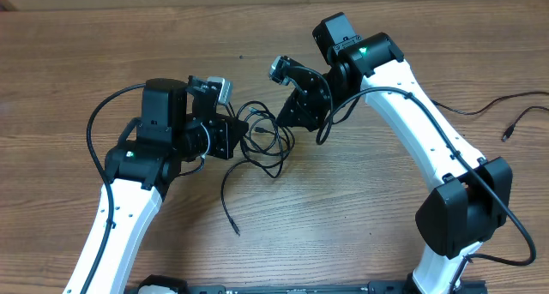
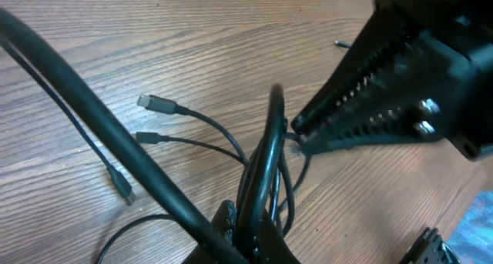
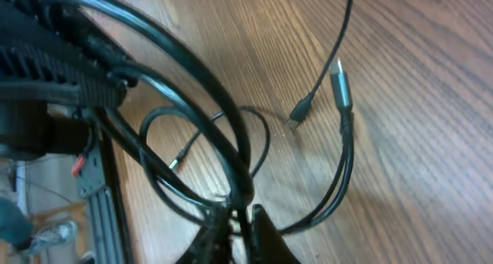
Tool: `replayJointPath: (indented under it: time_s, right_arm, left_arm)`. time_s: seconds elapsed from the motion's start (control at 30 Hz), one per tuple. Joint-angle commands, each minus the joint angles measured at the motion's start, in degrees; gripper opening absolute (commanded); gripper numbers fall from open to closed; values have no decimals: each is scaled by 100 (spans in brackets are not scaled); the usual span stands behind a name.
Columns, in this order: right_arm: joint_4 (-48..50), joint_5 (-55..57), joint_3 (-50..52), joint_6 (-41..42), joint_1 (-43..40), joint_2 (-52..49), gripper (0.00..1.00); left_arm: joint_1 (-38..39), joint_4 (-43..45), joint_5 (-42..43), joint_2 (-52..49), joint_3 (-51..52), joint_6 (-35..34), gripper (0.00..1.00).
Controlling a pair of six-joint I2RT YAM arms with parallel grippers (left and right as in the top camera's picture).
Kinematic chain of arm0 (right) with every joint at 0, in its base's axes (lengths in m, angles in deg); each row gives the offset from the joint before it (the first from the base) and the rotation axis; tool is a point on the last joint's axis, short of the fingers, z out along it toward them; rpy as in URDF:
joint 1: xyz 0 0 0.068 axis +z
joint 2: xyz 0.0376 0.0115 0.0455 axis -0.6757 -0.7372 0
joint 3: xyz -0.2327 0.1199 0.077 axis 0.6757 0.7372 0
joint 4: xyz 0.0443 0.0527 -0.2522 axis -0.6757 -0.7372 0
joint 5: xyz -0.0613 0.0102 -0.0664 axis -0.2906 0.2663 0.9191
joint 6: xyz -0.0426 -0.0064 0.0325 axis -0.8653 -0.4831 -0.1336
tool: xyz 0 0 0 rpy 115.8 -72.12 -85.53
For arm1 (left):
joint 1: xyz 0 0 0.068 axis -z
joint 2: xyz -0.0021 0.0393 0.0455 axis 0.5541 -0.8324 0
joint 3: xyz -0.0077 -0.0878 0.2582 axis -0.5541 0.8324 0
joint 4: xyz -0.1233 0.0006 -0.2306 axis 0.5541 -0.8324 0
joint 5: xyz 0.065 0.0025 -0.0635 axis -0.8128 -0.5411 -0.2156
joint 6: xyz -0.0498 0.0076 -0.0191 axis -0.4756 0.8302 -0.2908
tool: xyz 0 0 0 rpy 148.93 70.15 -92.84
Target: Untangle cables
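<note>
1. Two stretches of bare wooden table were open for movement: a wide band along the far edge, and the near middle between the arms. The right side was partly taken up by a separate thin cord, which was cut off by the frame edge.
2. The cables were bunched in loose loops near the table's centre, between the two grippers and well apart from every edge.
3. The bundle's long axis ran roughly from far to near, across the gap between the grippers. A loose end was trailed out of it, with its plug pointed toward the near edge.
4. The left gripper was pressed together on the cables at the bundle's left side. In the left wrist view, the cords were seen rising out from between its fingers.
5. The right gripper was pinched on the cables at the bundle's upper right, with its tips drawn close around the strands.
6. A silver-tipped plug hung in the air above the wood, its tip pointed away from the right gripper.
7. It could not be made out which cord crossed over which. The exact strands held were hidden by the fingers, and a thick arm cable was blurred across the left wrist view.
</note>
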Motion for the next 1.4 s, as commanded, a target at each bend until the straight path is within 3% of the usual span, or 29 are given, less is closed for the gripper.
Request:
replayJointPath:
  time_s: [0.0,0.1,0.4,0.47,0.5,0.57,0.77,1.1,1.37]
  right_arm:
    - [-26,-15,-72,-15,-31,229,33]
    - [-48,-15,-72,-15,-31,229,40]
    - [-48,-15,-72,-15,-31,229,41]
    - [-48,-15,-72,-15,-31,229,33]
    - [-48,-15,-72,-15,-31,229,19]
    - [-50,-15,-72,-15,-31,229,4]
    - [-50,-13,-72,-15,-31,229,4]
    - [-48,-11,-72,-13,-31,229,4]
    - [-48,-11,-72,-15,-31,229,4]
  left_arm:
    - [-26,109,-83,-7,-103,-278,4]
    - [-26,256,-31,-7,-103,-468,4]
    - [-26,579,540,-7,-103,-518,4]
    - [-26,570,525,-7,-103,-518,4]
    - [-26,570,525,-7,-103,-518,4]
    - [-26,570,466,-7,-103,-518,4]
    - [-26,363,-181,-7,-103,-564,4]
    - [-26,-479,-2378,-7,-103,-1875,4]
    - [-26,-629,-2632,-7,-103,-2103,4]
